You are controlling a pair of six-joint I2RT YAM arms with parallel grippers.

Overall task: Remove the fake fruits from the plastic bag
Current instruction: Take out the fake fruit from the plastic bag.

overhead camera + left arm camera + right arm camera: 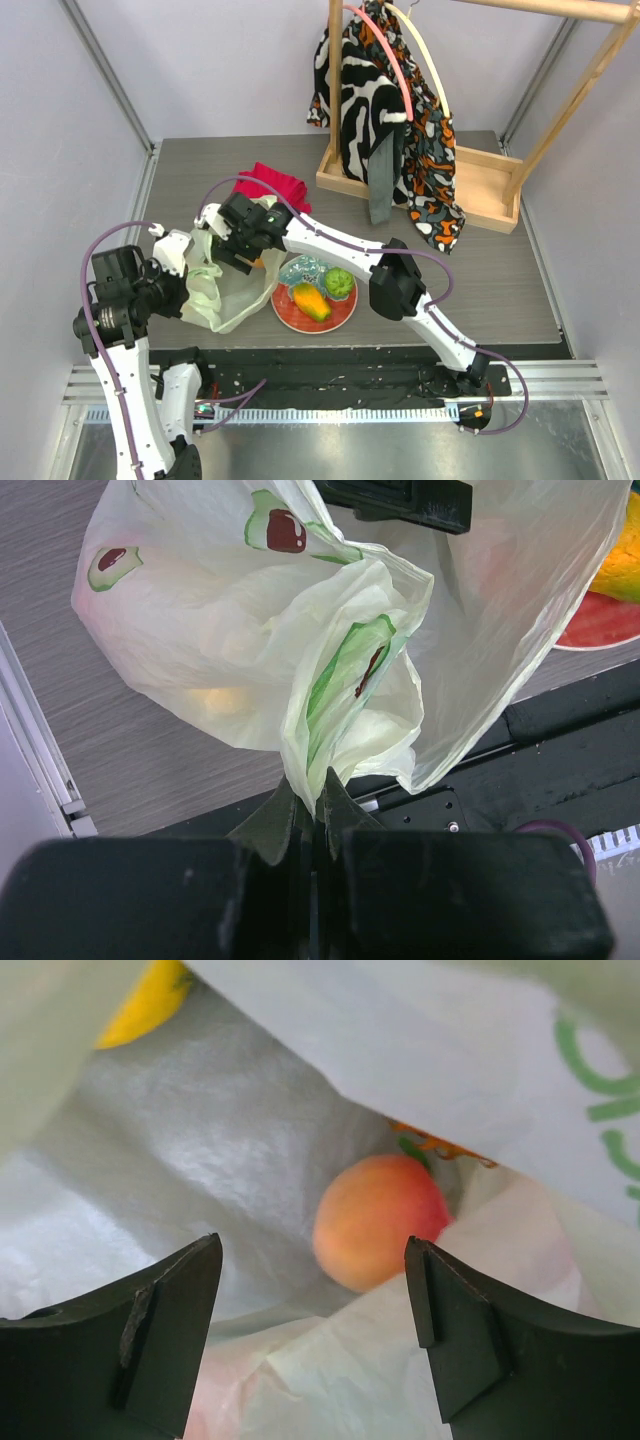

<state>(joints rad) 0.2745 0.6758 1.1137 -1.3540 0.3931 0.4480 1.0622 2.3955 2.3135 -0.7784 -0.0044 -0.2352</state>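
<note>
Pale yellow-green plastic bag (215,292): lies crumpled just left of the red plate (343,321), with its mouth turned toward the plate.
Left gripper (312,810): fingers are pinched shut on a bunched fold of the bag, on the side away from the plate.
Right gripper (312,1250): reaches into the bag's mouth from the plate side, fingers spread wide and holding nothing.
Peach (375,1222): sits inside the bag, ahead of the open fingers and untouched.
Yellow fruit (145,1000): partly seen deeper in, farther from the plate.
On the plate: an orange-yellow fruit (311,301) and a green round fruit (339,282).
Risk, film: thin plastic surrounds the peach, so closing may pinch the bag as well.
Risk, slip: the glossy, round peach may squirt free from an off-centre grip.
Risk, hold: if the pinched fold slips, the mouth likely sags shut.
</note>
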